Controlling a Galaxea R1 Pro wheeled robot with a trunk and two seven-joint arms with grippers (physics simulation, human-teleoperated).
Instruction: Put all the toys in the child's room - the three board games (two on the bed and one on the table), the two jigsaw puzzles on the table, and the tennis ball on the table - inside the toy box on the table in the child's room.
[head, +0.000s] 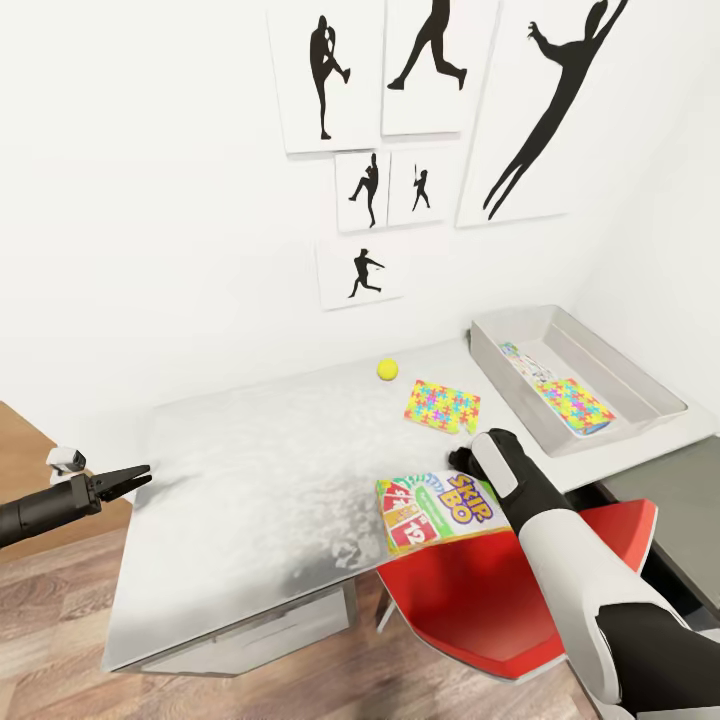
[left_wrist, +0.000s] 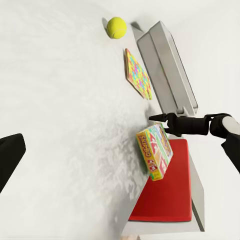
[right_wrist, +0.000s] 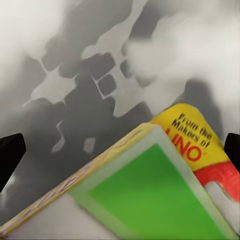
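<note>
The yellow and white Skip-Bo board game (head: 436, 510) lies on the white table (head: 250, 470) near its front edge. My right gripper (head: 462, 460) hovers open just above the game's far end. In the right wrist view, the dark fingertips (right_wrist: 10, 156) stand wide on either side of the box (right_wrist: 165, 190) without touching it. One jigsaw puzzle (head: 442, 406) lies flat between the game and the tennis ball (head: 388, 369). The grey toy box (head: 640, 385) at the right holds another jigsaw puzzle (head: 575, 402) and a second flat printed piece. My left gripper (head: 135, 478) is open off the table's left end.
A red chair (head: 500, 600) is tucked under the table's front edge below my right arm. A lower dark-grey cabinet (head: 680, 500) stands to the right of the table. Black silhouette pictures (head: 530, 110) hang on the white wall behind. Wood floor (head: 60, 640) lies at the left.
</note>
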